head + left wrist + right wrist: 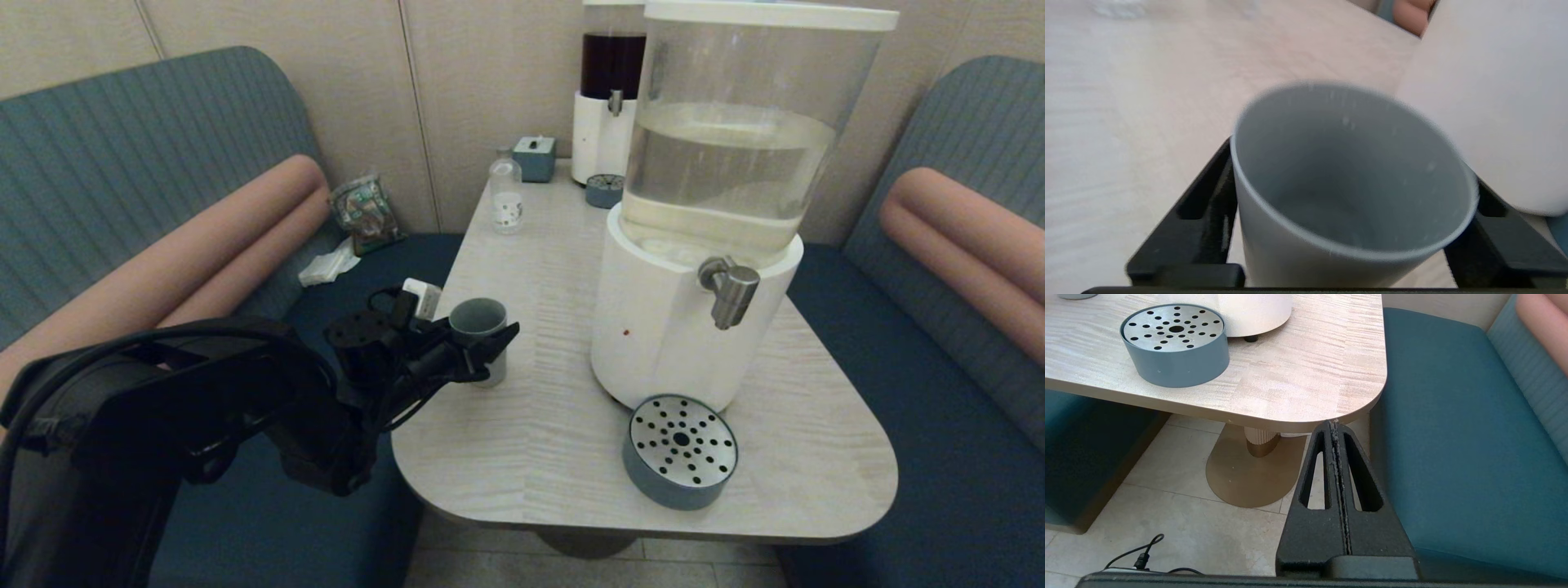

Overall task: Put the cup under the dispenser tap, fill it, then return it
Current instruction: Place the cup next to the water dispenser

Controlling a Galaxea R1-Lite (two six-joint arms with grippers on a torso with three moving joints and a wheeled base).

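A pale wood-grain tabletop [563, 425] with rounded corners stands between two teal upholstered benches with salmon bolsters, against a beige panelled wall; tiled floor and a brass-toned pedestal foot show beneath it in the right wrist view. On the tabletop stands the large white-based dispenser [694, 327] with a clear tank of pale liquid, its dispenser tap [731, 290] a short steel spout pointing down over a round perforated drip tray [680, 449] that sits just in front of the base. Further back are a second dispenser [608, 98] with dark liquid, a small clear bottle [506, 196] and a small grey-blue box [535, 158]. The cup [480, 322] stands upright near the tabletop's left edge, well apart from the tap, and appears empty. The left pincer [482, 347] is at the cup, its black fingers [1208, 204] spread wide to either side of the cup wall; whether they press on it cannot be told. The right pincer [1334, 426] hangs below the tabletop's near right corner, clenched with fingers together, holding nothing.
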